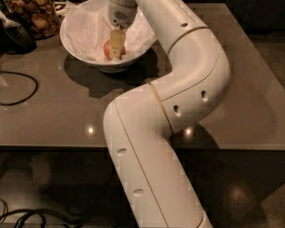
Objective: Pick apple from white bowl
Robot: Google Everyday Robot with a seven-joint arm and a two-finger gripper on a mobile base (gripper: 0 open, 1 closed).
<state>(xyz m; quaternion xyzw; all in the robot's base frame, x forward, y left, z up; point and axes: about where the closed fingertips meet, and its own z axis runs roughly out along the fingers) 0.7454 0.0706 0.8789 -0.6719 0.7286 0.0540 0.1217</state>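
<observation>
The white bowl [109,65], lined with crumpled white paper, stands at the back left of the grey table. The small red-orange apple [106,50] lies at the bottom of the bowl. My gripper [115,45] reaches straight down into the bowl from the white arm and sits right at the apple, covering its middle. The apple shows on both sides of the gripper.
A glass jar of brown snacks [31,11] stands left of the bowl, with a dark object [12,34] in front of it. A black cable [19,87] loops on the table's left. My arm's elbow [204,75] hangs over the table's middle. Table front edge [47,145].
</observation>
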